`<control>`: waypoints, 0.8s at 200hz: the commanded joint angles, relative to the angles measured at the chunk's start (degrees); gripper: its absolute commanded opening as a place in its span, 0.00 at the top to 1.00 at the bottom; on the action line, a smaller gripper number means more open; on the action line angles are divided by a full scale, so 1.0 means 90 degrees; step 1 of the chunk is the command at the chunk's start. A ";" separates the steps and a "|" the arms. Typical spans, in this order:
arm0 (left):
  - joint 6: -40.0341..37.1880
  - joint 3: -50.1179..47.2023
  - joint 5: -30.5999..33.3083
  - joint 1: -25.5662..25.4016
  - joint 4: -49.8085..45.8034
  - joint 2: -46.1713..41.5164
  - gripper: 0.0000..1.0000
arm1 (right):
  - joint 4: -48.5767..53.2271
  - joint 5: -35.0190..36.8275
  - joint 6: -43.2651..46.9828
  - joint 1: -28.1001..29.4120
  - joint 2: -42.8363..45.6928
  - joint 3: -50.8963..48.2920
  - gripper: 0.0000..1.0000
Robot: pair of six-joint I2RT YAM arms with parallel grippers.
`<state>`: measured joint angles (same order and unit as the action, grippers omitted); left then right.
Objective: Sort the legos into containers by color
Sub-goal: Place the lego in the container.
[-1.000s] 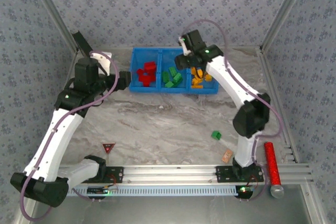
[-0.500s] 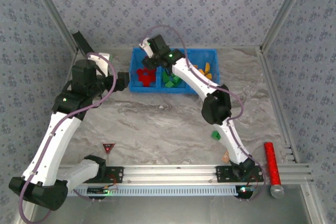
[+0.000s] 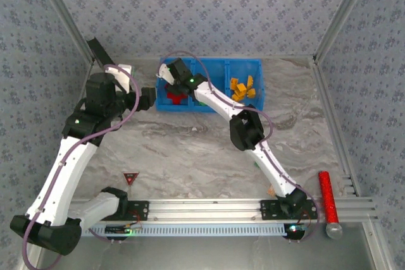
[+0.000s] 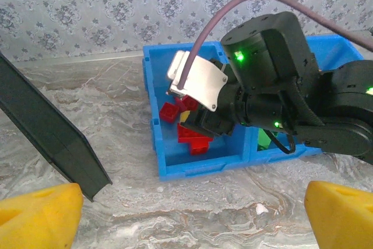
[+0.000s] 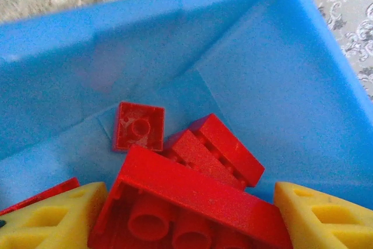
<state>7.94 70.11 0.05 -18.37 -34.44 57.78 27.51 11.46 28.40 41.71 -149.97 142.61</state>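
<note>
**Right tool over the red compartment, brick in grip**
Right tool (image 5: 189,217) is clenched on a red brick (image 5: 192,193), directly above the loose red bricks (image 5: 218,147) in the blue tray (image 5: 280,45). Left tool (image 4: 187,214) stands released over the worktop (image 4: 221,202), just beside the tray. Recommend lowering close before release, so the brick cannot bounce out.

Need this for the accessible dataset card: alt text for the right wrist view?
The right gripper holds a red brick, hollow underside toward the camera, between its yellow fingers over a blue tray compartment. More red bricks lie on the compartment floor, with a small square piece beside the pile.
</note>
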 commanded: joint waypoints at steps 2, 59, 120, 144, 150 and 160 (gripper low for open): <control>-0.0082 -0.0026 -0.0006 0.0039 0.0164 -0.0102 0.02 | -0.0028 0.0152 0.0315 -0.0051 -0.0113 0.0279 0.34; -0.0081 -0.0045 -0.0006 0.0049 0.0170 -0.0053 0.02 | -0.0172 0.0026 0.0349 -0.0012 -0.0056 0.0278 0.19; -0.0067 -0.0075 -0.0024 0.0049 0.0195 -0.0033 0.02 | -0.0178 -0.0359 0.0048 0.0027 0.0388 0.0283 0.15; -0.0053 -0.0051 -0.0044 0.0066 0.0207 -0.0030 0.02 | 0.0022 -0.0573 -0.0209 0.0026 0.0921 0.0110 0.16; -0.0042 -0.0039 -0.0054 0.0069 0.0199 -0.0033 0.02 | 0.0079 -0.0587 -0.0278 0.0021 0.1120 0.0012 0.16; -0.0029 -0.0036 -0.0074 0.0078 0.0187 -0.0042 0.02 | 0.0215 -0.0551 -0.0508 -0.0001 0.1483 -0.0209 0.16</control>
<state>7.97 69.89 0.03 -18.31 -34.04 57.80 27.29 8.03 28.40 41.56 -147.68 142.17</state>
